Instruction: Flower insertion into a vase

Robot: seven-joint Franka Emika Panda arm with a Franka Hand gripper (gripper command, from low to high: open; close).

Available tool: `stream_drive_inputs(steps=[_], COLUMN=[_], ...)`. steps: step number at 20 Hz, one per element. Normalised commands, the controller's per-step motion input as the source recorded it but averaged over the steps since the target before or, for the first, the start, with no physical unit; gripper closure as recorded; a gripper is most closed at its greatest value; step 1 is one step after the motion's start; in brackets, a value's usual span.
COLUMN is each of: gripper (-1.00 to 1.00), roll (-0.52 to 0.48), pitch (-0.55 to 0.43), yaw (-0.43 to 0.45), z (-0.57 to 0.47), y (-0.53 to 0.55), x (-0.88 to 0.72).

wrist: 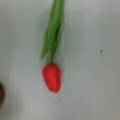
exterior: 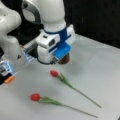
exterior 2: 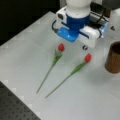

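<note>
The end effector (exterior 2: 75, 37) hovered above two red tulips (exterior 2: 60, 47) (exterior 2: 87, 57) lying on the worktop (exterior 2: 22, 55); it was spread wide. The vase (exterior 2: 113, 57) stood empty at a front view's right

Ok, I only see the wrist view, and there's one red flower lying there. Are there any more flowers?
Observer: Yes, there are two. In a front view a second tulip lies beside the other tulip, both flat on the table.
Operator: What's the brown bit at the edge of my picture?
Observer: That's the vase. It stands upright at a front view's right, and no flower sticks out of it.
Operator: Is the gripper holding a flower?
Observer: No. The gripper hangs above the table in front of the vase, and both tulips lie free below it.
</note>
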Motion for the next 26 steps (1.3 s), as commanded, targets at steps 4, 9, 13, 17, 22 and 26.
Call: stream_drive_inputs(steps=[4, 9, 13, 17, 22, 26], gripper=[-1.00, -1.00, -1.00, -1.00, -1.00, -1.00], roll=[-0.023, -0.016, 0.013, 0.008, 0.034, 0.000], pitch=[0.080, 0.092, 0.086, 0.166, 0.143, 0.118], yaw=[0.023, -0.011, 0.020, -0.003, 0.053, 0.039], z=[-0.18, -0.24, -0.29, -0.14, -0.05, -0.14], y=[-0.02, 0.00, -0.03, -0.05, -0.03, 0.01], x=[0.26, 0.34, 0.40, 0.39, 0.36, 0.35])
